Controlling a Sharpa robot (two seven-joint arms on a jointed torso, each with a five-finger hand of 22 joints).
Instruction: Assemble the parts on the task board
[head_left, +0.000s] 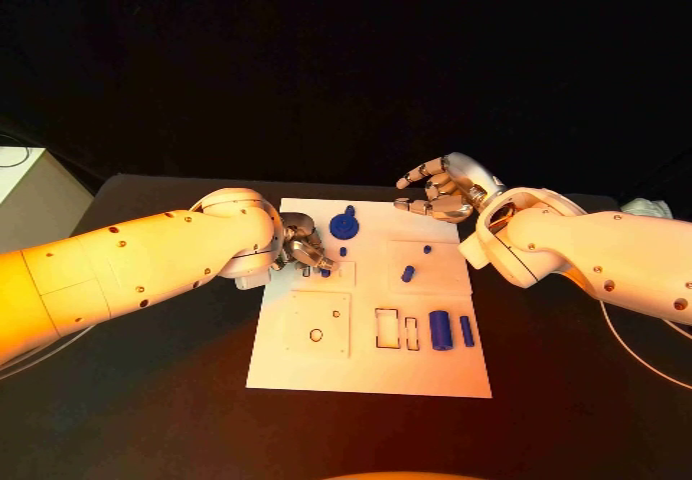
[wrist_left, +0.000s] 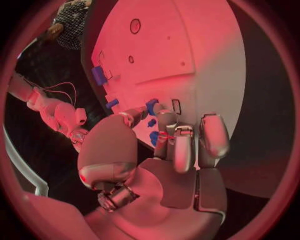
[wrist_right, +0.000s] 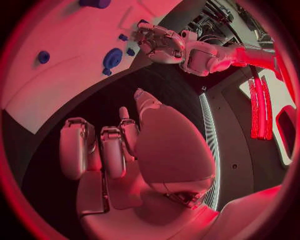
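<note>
The black bench (head_left: 173, 400) carries the white task board (head_left: 368, 375), its blue parts scattered: a round knobbed piece (head_left: 343, 224) near the far edge, a cylinder (head_left: 440, 329) near the right. The left robot hand (head_left: 303, 252) bends over the board's left side, fingers curled close round a small blue peg (wrist_left: 152, 106) (likely seating it). The right robot hand (head_left: 440, 195) hovers empty, fingers loosely spread, off the far corner
</note>
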